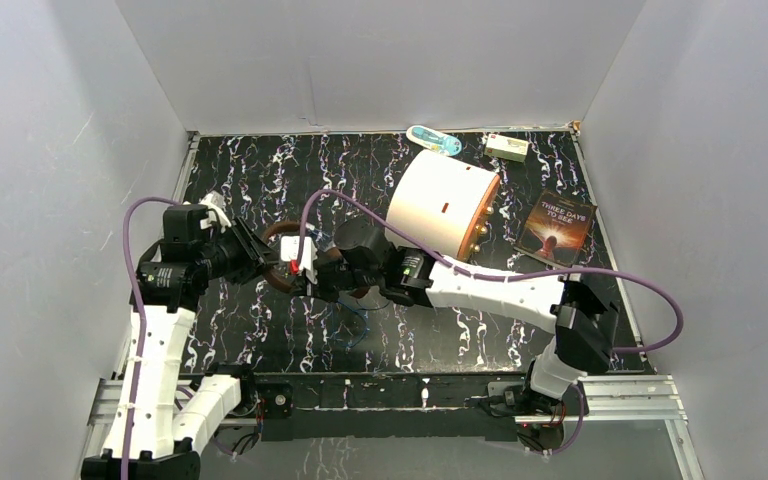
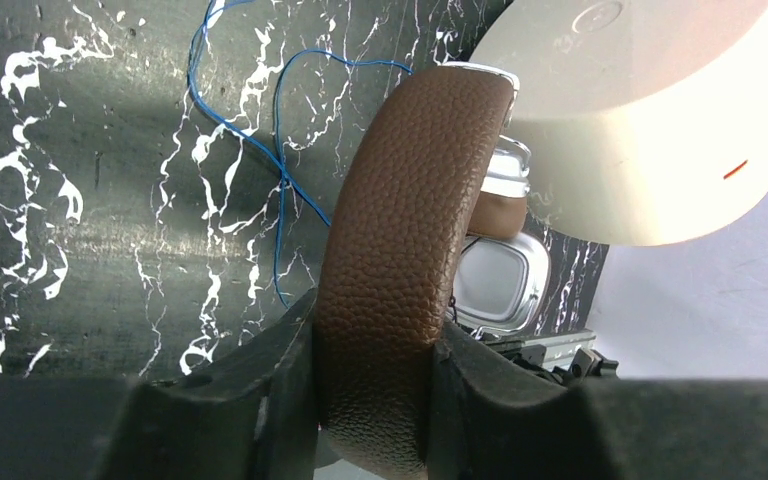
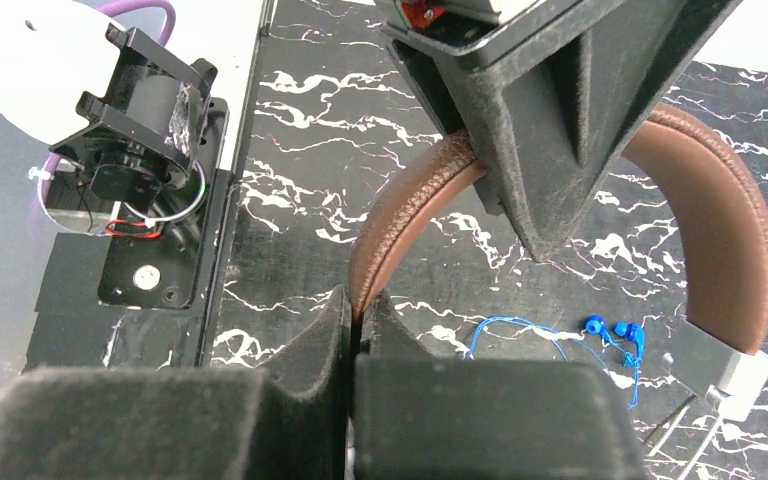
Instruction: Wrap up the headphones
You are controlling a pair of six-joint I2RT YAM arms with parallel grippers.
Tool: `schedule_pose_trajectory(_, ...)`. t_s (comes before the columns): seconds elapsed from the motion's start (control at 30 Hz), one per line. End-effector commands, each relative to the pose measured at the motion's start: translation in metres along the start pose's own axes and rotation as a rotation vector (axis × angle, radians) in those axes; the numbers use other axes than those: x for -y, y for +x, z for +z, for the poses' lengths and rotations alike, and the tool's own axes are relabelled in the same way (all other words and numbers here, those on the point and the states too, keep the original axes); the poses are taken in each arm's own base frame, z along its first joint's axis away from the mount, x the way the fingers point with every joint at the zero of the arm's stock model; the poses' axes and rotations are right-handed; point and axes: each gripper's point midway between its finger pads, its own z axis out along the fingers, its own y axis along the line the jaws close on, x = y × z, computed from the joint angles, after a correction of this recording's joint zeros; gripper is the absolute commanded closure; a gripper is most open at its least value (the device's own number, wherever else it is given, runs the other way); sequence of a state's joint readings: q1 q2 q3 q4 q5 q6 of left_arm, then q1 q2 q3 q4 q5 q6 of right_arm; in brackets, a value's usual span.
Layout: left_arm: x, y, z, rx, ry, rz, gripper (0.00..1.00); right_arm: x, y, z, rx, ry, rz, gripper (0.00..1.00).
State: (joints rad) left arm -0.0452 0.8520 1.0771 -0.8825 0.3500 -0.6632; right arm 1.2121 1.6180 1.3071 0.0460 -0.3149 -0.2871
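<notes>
Clamps the headphones across the padded brown headband with the left gripper, with the forearm raised from the base and the wrist bent inward. Reaches leftward with the right arm, stretched low and nearly level over the table. Presses the right gripper closed on the headband's lower end. Holds the headphones left of centre, near the cream cylinder, with the blue cable loose on the marble.

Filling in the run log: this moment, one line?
left gripper: shut on headphones | right gripper: shut on headphones | blue cable: unwrapped
</notes>
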Motion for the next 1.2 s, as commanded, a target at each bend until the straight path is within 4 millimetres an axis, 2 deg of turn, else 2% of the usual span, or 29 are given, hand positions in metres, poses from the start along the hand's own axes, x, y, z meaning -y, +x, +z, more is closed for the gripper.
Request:
schedule_pose_trajectory(0.0,0.004,-0.002,-0.004,0.025,0.029,0.043,0.78,0.003,-0.046,-0.004,0.102,0.033,-0.049,1.0)
schedule_pose_trajectory(0.1,0.007,0.0,-0.014,0.033,0.036,0.051,1.0,0.0,-0.046,-0.009,0.083,0.033,0.001,0.97)
schedule_pose_trajectory(0.13,0.009,0.0,-0.017,0.034,0.04,0.053,1.0,-0.001,-0.046,-0.013,0.069,0.035,0.025,0.87)
schedule_pose_trajectory(0.2,0.016,0.004,-0.024,0.028,0.073,0.049,1.0,-0.006,-0.037,-0.025,0.003,0.047,0.109,0.54)
schedule_pose_trajectory(0.23,0.022,0.005,-0.028,0.027,0.1,0.046,1.0,-0.006,-0.033,-0.032,-0.035,0.072,0.158,0.44)
schedule_pose_trajectory(0.3,0.032,0.004,-0.035,0.041,0.142,0.036,1.0,-0.006,-0.025,-0.052,-0.099,0.127,0.227,0.29)
schedule_pose_trajectory(0.33,0.036,0.003,-0.039,0.054,0.163,0.03,1.0,-0.006,-0.024,-0.065,-0.121,0.151,0.245,0.15)
schedule_pose_trajectory(0.4,0.045,-0.002,-0.046,0.084,0.195,0.005,1.0,-0.005,-0.023,-0.093,-0.154,0.221,0.272,0.03)
schedule_pose_trajectory(0.5,0.063,-0.011,-0.055,0.109,0.257,-0.024,1.0,0.002,-0.023,-0.14,-0.162,0.35,0.285,0.01)
schedule_pose_trajectory(0.6,0.093,-0.028,-0.077,0.146,0.332,-0.038,1.0,0.012,-0.018,-0.183,-0.154,0.479,0.314,0.01)
schedule_pose_trajectory(0.7,0.126,-0.048,-0.105,0.19,0.405,-0.046,1.0,0.025,-0.016,-0.209,-0.115,0.536,0.35,0.01)
schedule_pose_trajectory(0.77,0.147,-0.061,-0.124,0.211,0.441,-0.055,1.0,0.031,-0.019,-0.218,-0.067,0.542,0.36,0.01)
schedule_pose_trajectory(0.97,0.201,-0.088,-0.176,0.255,0.582,-0.086,1.0,0.063,-0.019,-0.225,0.038,0.499,0.404,0.01)
schedule_pose_trajectory(1.17,0.246,-0.092,-0.217,0.224,0.807,-0.103,1.0,0.081,-0.059,-0.235,0.228,0.489,0.298,0.01)
